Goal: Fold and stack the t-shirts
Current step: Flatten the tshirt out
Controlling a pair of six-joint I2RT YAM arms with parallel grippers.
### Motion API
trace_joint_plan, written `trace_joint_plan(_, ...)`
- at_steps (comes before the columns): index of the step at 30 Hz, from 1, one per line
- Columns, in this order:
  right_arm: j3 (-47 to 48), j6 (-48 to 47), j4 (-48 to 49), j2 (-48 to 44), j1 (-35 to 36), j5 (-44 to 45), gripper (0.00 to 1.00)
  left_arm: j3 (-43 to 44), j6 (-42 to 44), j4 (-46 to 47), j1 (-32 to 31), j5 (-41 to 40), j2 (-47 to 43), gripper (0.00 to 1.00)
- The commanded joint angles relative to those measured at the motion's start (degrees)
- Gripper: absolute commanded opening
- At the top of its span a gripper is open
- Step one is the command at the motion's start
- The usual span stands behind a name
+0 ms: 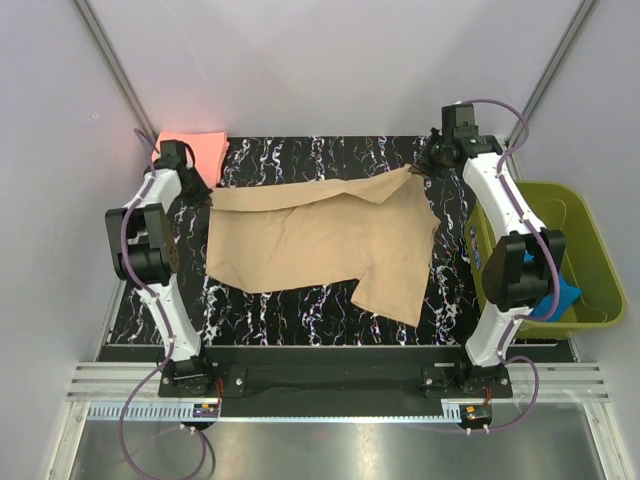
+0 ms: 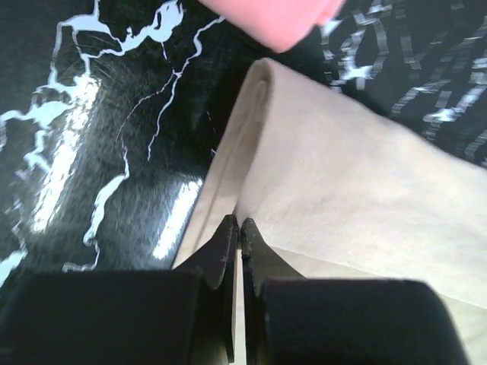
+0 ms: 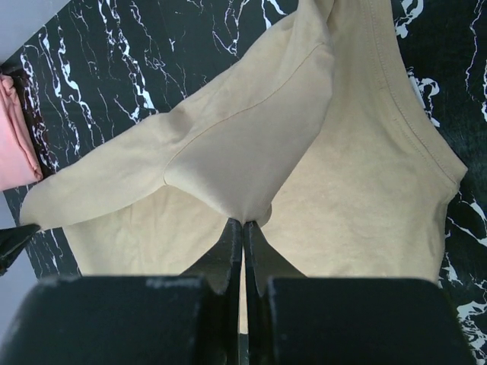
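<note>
Lying spread across the black marbled tabletop [image 1: 300, 310], the tan shirt [image 1: 320, 240] is gripped at its two far corners, one by each arm. The left tool [image 1: 207, 190] sits at the shirt's far left corner. From above its fingertips show beyond the wrist. The left wrist view shows the fingers pressed together with no gap, a rolled edge of tan cloth running up from between them. The pinched bit itself is hidden behind the fingers.

The right tool [image 3: 243, 224] is likewise clamped tight, on a bunched fold of the same shirt near the far right corner. A curved stitched edge runs down the cloth to the right of the fingers. The cloth sags in loose wrinkles between the two grips. A flap reaches toward the near edge on the right, and whether that is a sleeve or the hem is hard to tell.

The pink shirt [image 1: 195, 145] lies folded at the far left corner of the tabletop, just beyond the left tool and partly covered by that arm. Each wrist view cuts it down to a sliver at the frame edge.

Right of the tabletop stands a green basket [image 1: 590, 250]. The right arm crosses in front of it, hiding most of a blue thing [image 1: 565, 292] inside.
</note>
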Motion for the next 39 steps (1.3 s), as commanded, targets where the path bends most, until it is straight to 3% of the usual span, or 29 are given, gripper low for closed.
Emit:
trace_joint_plan(1,2.94,-1.53,-1.52,-6.29,-0.43,0.84,0.0,2.38,-0.78,-1.29,0.45,1.27,-9.21,0.0)
trace_joint_plan(10,7.5,-1.0,-5.21,-19.82,-0.43,1.1,0.0,1.42,-3.15,-3.85,0.37,3.2,-28.54,0.0)
trace_joint_plan(16,7.95,-0.91,-5.13,-33.96,-0.17,-0.39,0.0,-1.3,-2.46,-3.06,0.37,5.23,-48.22,0.0)
trace_joint_plan(22,8.47,-0.39,-3.19,-47.06,0.53,-2.67,0.0,-1.05,1.67,-7.36,-3.31,-0.46,-64.49,0.0)
trace_joint_plan(31,19.53,-0.39,-6.62,-53.16,0.53,-4.61,0.0,13.62,6.77,-14.05,-13.87,-19.63,-71.1,0.0)
trace_joint_plan(36,27.8,0.4,-6.53,-48.68,0.45,-5.84,0.0,19.25,7.65,-14.05,-16.15,-22.02,-69.53,0.0)
trace_joint_plan(39,26.76,1.19,-4.51,-47.8,0.53,-4.62,0.0,19.08,8.0,-13.43,-16.51,-22.63,-67.77,0.0)
